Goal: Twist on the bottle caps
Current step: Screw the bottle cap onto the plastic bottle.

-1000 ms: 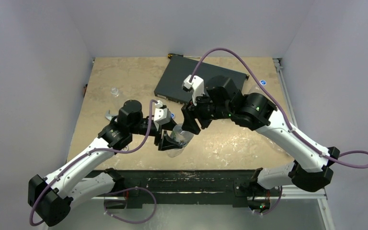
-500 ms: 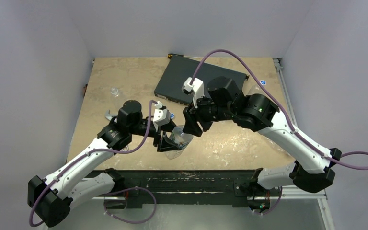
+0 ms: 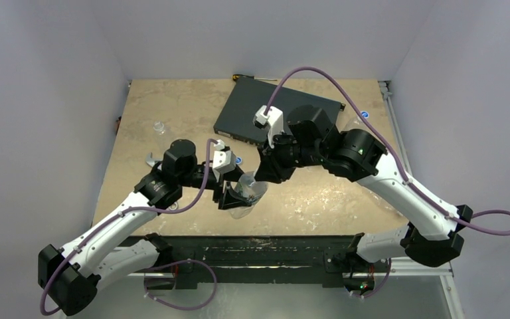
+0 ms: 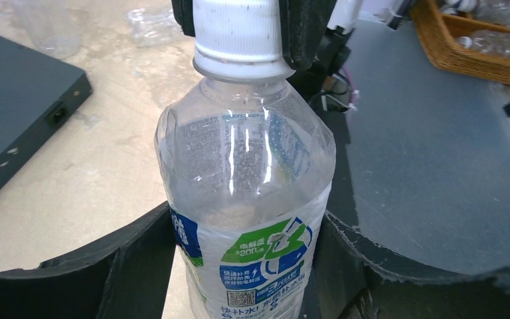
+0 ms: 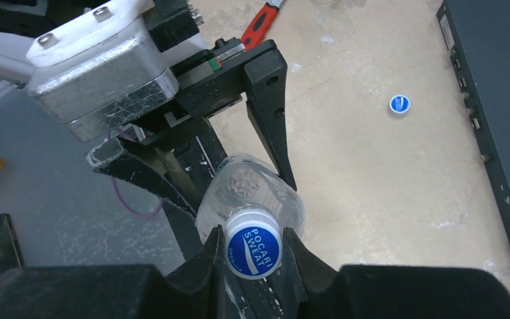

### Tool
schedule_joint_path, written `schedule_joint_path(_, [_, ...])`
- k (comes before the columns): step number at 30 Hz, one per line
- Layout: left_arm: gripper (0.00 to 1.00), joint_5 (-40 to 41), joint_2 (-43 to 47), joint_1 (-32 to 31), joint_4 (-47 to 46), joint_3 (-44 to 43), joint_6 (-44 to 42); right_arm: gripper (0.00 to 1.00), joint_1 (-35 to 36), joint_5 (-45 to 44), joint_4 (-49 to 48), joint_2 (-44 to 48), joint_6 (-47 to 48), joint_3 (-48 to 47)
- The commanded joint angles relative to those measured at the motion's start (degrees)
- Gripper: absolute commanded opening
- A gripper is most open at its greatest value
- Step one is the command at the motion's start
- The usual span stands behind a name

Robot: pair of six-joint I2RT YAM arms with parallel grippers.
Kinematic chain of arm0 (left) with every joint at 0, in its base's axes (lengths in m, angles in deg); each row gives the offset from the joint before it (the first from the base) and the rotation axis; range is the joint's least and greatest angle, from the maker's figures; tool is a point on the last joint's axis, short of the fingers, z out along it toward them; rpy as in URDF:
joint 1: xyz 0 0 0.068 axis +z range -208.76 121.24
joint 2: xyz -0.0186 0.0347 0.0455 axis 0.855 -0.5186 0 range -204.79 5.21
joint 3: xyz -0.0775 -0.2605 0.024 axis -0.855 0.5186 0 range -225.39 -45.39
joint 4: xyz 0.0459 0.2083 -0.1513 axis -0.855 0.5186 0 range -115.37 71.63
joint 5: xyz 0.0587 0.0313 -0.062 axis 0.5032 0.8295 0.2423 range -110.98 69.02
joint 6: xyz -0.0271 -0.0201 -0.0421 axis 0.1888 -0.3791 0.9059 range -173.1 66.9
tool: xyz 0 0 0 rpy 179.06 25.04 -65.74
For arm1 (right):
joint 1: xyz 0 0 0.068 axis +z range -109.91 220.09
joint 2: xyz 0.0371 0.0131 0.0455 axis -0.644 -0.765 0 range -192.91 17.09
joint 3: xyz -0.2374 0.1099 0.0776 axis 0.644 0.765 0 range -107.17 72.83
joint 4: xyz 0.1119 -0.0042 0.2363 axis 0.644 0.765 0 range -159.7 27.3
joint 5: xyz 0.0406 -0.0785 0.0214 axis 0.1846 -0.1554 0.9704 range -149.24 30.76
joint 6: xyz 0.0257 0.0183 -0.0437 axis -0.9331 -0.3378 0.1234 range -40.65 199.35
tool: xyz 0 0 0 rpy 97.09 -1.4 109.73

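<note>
Walls (image 3: pixel 53 100): plain, pale lilac-grey, closing in left, back and right.
Tabletop (image 3: pixel 172 113): beige, marbled, scuffed whitish toward near edge.
Black frame rail (image 3: pixel 259 251) along near edge; metal strip (image 3: pixel 390 100) down right edge.
Grey surface (image 4: pixel 438 153) beside table; wicker basket (image 4: pixel 465 46) at its far side.
Lighting even, soft.

A high camera above the bottle (image 3: pixel 244 199) takes in the whole counter (image 3: pixel 172 113), the left wrist view faces its side closely, the right looks down on its cap (image 5: pixel 254 251).
</note>
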Motion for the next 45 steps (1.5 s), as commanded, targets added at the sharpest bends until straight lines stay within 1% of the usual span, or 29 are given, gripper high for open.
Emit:
schedule_joint_path(1, [0.0,12.2,1.7,0.4,-3.3,-0.9,-1.1,0.08,0.0,-2.6,0.8,-2.2,-6.7,-2.3])
schedule_joint_path(2, [0.0,17.3,2.0,0.4,-4.4,-1.1,-1.1,0.05,-0.1,-3.4,0.8,-3.2,-8.8,-2.7])
schedule_joint_path(4, [0.0,24.9,2.6,0.4,-6.8,-1.2,-1.7,0.02,-0.6,-8.8,3.4,-5.9,-12.9,-4.8])
schedule_joint_path(5, [0.0,28.5,2.8,0.3,-9.8,-1.2,-1.8,0.01,-1.0,-10.1,4.7,-7.4,-14.6,-5.8])
schedule_joint_path(10, [0.0,41.4,3.6,-0.7,-23.5,0.9,-2.7,0.0,-3.2,-11.7,4.9,-13.0,-22.3,-7.8])
schedule_joint_path(12, [0.0,46.3,3.4,-2.5,-28.8,2.4,-4.6,0.0,-4.1,-11.9,4.3,-15.4,-24.8,-8.6])
schedule_joint_path(16, [0.0,56.1,0.8,-6.5,-34.5,3.0,-9.3,0.0,-4.7,-12.3,0.4,-18.8,-29.2,-8.5])
schedule_joint_path(17, [0.0,58.3,-0.1,-7.2,-35.3,3.1,-10.3,0.01,-4.7,-13.0,-0.4,-19.3,-30.0,-8.7])
schedule_joint_path(20, [0.0,59.7,-1.7,-7.9,-34.9,3.0,-11.0,0.14,-4.9,-14.6,-2.0,-19.5,-31.0,-10.5])
schedule_joint_path(22, [0.0,59.9,-1.2,-7.9,-31.7,3.2,-10.0,0.35,-5.5,-15.8,-2.9,-18.3,-30.5,-12.2])
schedule_joint_path(24, [0.0,60.1,-0.2,-7.8,-28.6,4.0,-9.4,0.6,-6.3,-16.7,-3.4,-16.0,-29.3,-13.9])
schedule_joint_path(25, [0.0,59.5,0.2,-7.7,-26.9,4.2,-9.0,0.73,-6.5,-17.1,-3.6,-15.1,-28.4,-14.7])
schedule_joint_path(26, [0.0,58.5,0.5,-7.5,-24.7,4.2,-8.7,0.88,-6.6,-17.9,-3.4,-14.3,-27.3,-15.6])
schedule_joint_path(27, [0.0,57.4,0.6,-7.2,-22.7,3.9,-8.0,0.97,-6.6,-18.9,-2.8,-13.7,-26.2,-16.7])
schedule_joint_path(28, [0.0,55.3,0.5,-6.6,-20.2,3.3,-7.3,0.98,-6.6,-19.7,-2.1,-13.1,-24.9,-17.6])
schedule_joint_path(30, [0.0,48.8,0.4,-4.9,-15.9,2.0,-5.2,0.98,-6.6,-21.2,-1.1,-11.1,-22.0,-17.7])
schedule_joint_path(32, [0.0,41.2,0.6,-2.7,-12.8,1.6,-3.9,0.98,-6.6,-21.2,-1.7,-8.0,-18.2,-15.6])
schedule_joint_path(36, [0.0,24.4,1.5,0.4,-9.9,1.6,-2.0,0.98,-6.6,-16.3,-4.0,-0.9,-10.5,-8.4])
schedule_joint_path(37, [0.0,20.9,1.6,0.8,-9.4,1.4,-1.6,0.97,-6.6,-15.2,-3.8,0.3,-8.1,-6.8])
schedule_joint_path(40, [0.0,11.9,1.7,0.9,-8.2,0.8,-0.9,0.89,-6.3,-10.3,-1.3,1.9,-2.7,-3.8])
schedule_joint_path(42, [0.0,7.4,1.6,0.9,-6.2,0.7,-0.2,0.82,-5.2,-9.0,0.2,2.0,-0.8,-2.3])
schedule_joint_path(45, [0.0,2.3,1.4,0.9,-4.8,0.7,0.4,0.77,-3.2,-5.6,0.0,2.4,0.7,-0.4])
